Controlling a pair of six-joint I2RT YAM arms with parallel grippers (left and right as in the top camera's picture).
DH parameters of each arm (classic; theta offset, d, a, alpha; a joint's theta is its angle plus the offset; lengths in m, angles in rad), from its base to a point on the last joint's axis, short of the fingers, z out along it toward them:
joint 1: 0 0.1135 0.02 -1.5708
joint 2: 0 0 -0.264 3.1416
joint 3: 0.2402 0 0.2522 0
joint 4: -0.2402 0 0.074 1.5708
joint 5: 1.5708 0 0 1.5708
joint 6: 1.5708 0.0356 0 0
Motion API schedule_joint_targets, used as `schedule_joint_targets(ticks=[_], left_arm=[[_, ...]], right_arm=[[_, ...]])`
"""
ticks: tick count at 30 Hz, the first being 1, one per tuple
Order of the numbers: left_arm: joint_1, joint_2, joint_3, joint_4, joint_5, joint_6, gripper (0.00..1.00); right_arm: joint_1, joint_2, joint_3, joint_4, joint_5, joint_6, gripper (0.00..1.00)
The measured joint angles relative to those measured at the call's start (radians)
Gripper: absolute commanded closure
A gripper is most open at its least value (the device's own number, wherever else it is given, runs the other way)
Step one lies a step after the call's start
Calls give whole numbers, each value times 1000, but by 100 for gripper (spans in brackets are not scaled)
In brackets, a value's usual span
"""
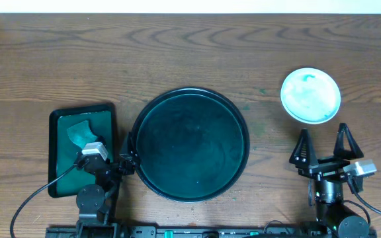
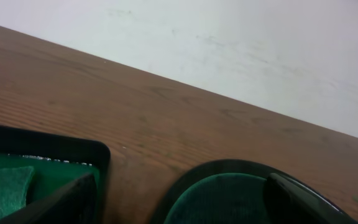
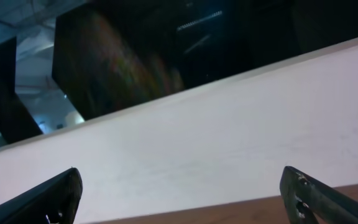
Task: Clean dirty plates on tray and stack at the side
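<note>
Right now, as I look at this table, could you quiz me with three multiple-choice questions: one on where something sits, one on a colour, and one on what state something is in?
1. Where is the white plate?
A. on the table, right of the round tray
B. inside the round tray
C. held in a gripper

2. What colour is the plate smeared with?
A. red
B. yellow
C. teal-green

3. How is the right gripper?
A. shut on the plate
B. open, holding nothing
C. shut on the tray's rim

Answers:
1 A: the overhead view shows the plate on wood, clear of the tray's rim.
2 C: teal-green streaks cover its white face.
3 B: its fingers are spread wide on the near side of the plate, with nothing between them.
</note>
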Motion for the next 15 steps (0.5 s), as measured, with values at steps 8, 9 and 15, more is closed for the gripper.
schedule_joint_targets(ticks=[8, 9, 15], left_arm=[[0, 0, 0, 0, 0, 0, 14], [0, 0, 0, 0, 0, 0, 14], [0, 0, 0, 0, 0, 0, 14]], right_arm=[[0, -1, 0, -109, 47, 13, 1], [0, -1, 0, -133, 55, 17, 1], [0, -2, 0, -332, 77, 32, 1]])
